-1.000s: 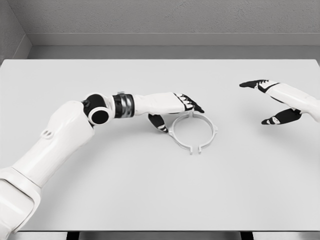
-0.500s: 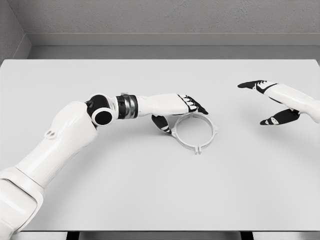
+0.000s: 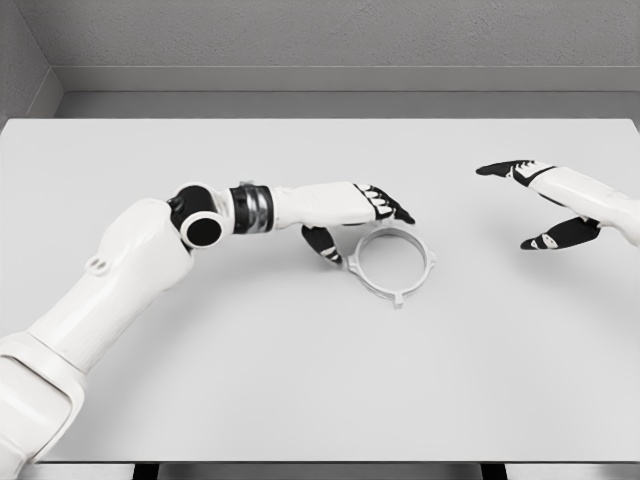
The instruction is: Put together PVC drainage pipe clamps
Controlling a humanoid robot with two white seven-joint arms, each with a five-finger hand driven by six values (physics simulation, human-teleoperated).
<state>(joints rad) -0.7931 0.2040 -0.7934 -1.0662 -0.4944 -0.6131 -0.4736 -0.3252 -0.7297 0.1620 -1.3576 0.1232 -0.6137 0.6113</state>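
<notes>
A white PVC pipe clamp ring (image 3: 373, 286) lies flat on the table, just right of the middle, with small tabs on its rim. My left hand (image 3: 366, 236) is at its far left side: the black fingertips (image 3: 395, 211) reach over the far rim and the thumb (image 3: 322, 245) sits just outside the left rim. The fingers are spread and do not close on the ring. My right hand (image 3: 515, 206) hovers at the right, well clear of the ring, with fingers and thumb apart and nothing in it.
The white table (image 3: 300, 380) runs to a grey wall at the back. Its front edge is near the bottom of the view. No other parts show on it.
My left hand has shifted a little to the right, and the ring has slid slightly right with it. The right hand has barely moved.
</notes>
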